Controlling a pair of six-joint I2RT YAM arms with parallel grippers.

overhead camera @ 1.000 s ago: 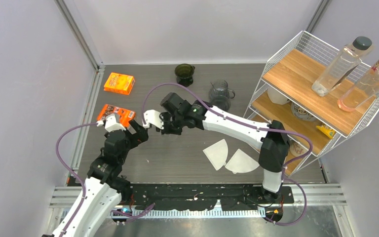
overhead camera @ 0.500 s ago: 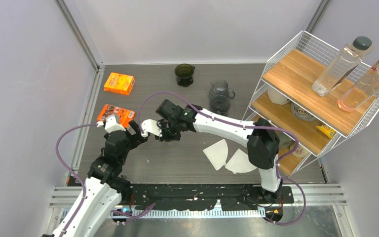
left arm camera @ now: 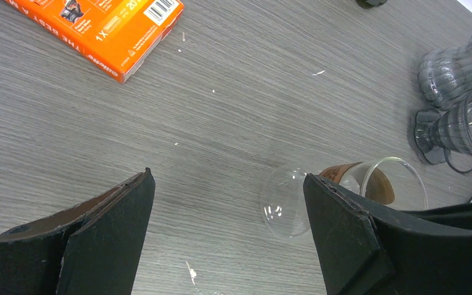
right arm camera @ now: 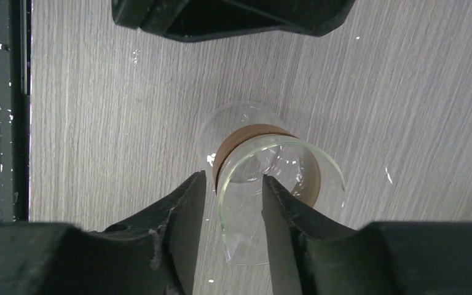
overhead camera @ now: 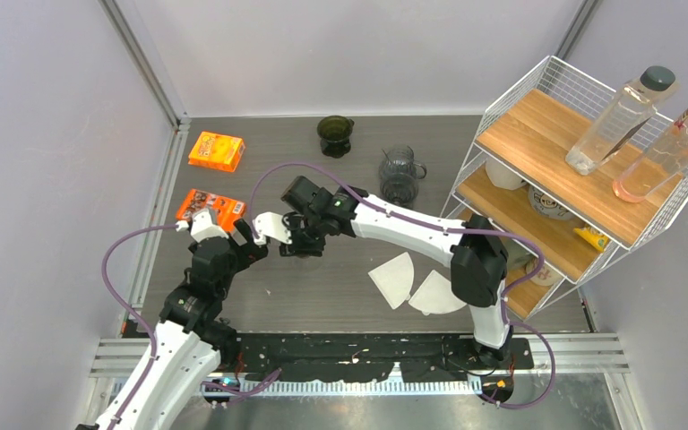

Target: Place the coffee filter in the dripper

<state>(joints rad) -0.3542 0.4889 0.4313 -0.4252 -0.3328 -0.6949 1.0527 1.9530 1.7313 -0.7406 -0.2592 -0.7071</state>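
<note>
A clear glass dripper [right arm camera: 270, 172] with a brown collar stands upright on the table. It also shows in the left wrist view as the dripper [left arm camera: 350, 184]. My right gripper [right arm camera: 233, 178] is open and straddles its rim, one finger inside the mouth and one outside. From above, the right gripper [overhead camera: 297, 240] hides the dripper. My left gripper [left arm camera: 227, 176] is wide open and empty just left of it, and appears from above as the left gripper [overhead camera: 249, 242]. Two white coffee filters [overhead camera: 394, 278] [overhead camera: 439, 294] lie flat on the table to the right.
Two orange boxes [overhead camera: 216, 150] [overhead camera: 210, 208] lie at the left. A dark green cup [overhead camera: 334, 134] and a grey ribbed cup [overhead camera: 400, 172] stand at the back. A wire rack [overhead camera: 591, 260] holding bottles fills the right side.
My right gripper came down a little with the dripper, close to the left gripper, and its jaws have parted from the rim. The left arm has not moved.
</note>
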